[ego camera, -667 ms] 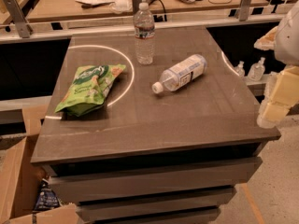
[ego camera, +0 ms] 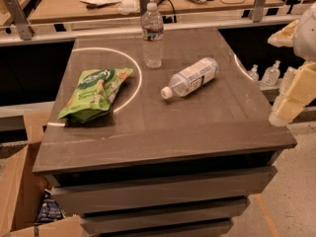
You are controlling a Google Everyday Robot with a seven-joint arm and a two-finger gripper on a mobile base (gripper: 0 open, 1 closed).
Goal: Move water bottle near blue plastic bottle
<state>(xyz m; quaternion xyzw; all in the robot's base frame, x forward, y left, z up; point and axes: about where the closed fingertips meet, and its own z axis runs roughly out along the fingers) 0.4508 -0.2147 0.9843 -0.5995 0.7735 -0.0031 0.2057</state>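
Pincer (ego camera: pixel 290 100) is hanging off the worktop's (ego camera: pixel 173 132) right edge, partly cut off by the frame; it is fully open and holding nothing. Water bottle (ego camera: pixel 152 33) is standing upright near the back edge. Blue plastic bottle (ego camera: pixel 191 77) is lying on its side nearby, front-right, not touching. Green snack bag (ego camera: pixel 96 93) is occupying the left. Bare surface is running along the front and right.
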